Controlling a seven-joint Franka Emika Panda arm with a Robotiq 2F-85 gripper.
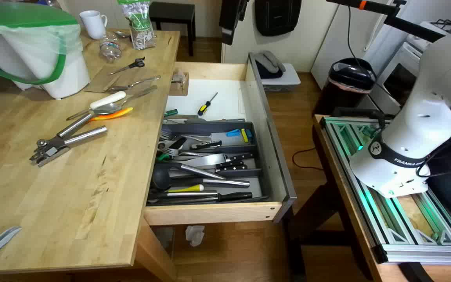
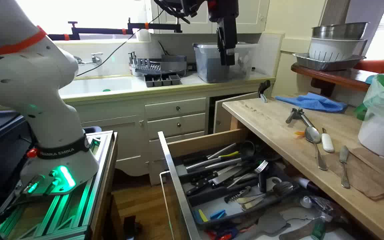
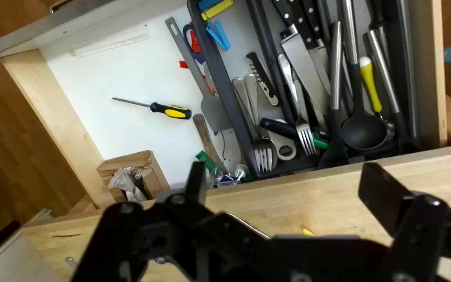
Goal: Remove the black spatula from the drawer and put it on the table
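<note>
The open drawer (image 1: 213,213) juts out from under the table (image 1: 65,196). It holds a dark utensil tray, and its side also shows in the wrist view (image 3: 439,70). What looks like the black spatula (image 3: 336,117) lies in the tray beside the knives and a round black ladle (image 3: 364,131). Its metal-grey handle points away from the table; its black head is partly hidden by the table edge. In an exterior view its handle (image 1: 202,171) shows. My gripper (image 3: 288,188) is open and empty, high above the drawer and table edge; it also shows in an exterior view (image 2: 227,60).
On the table stand a white bucket with green lid (image 1: 26,51), a metal press tool (image 1: 63,139), spoons, scissors (image 1: 131,64) and a blue cloth (image 2: 313,101). The drawer also holds knives (image 3: 303,64), a screwdriver (image 3: 170,111) and a grey flat turner (image 3: 213,111).
</note>
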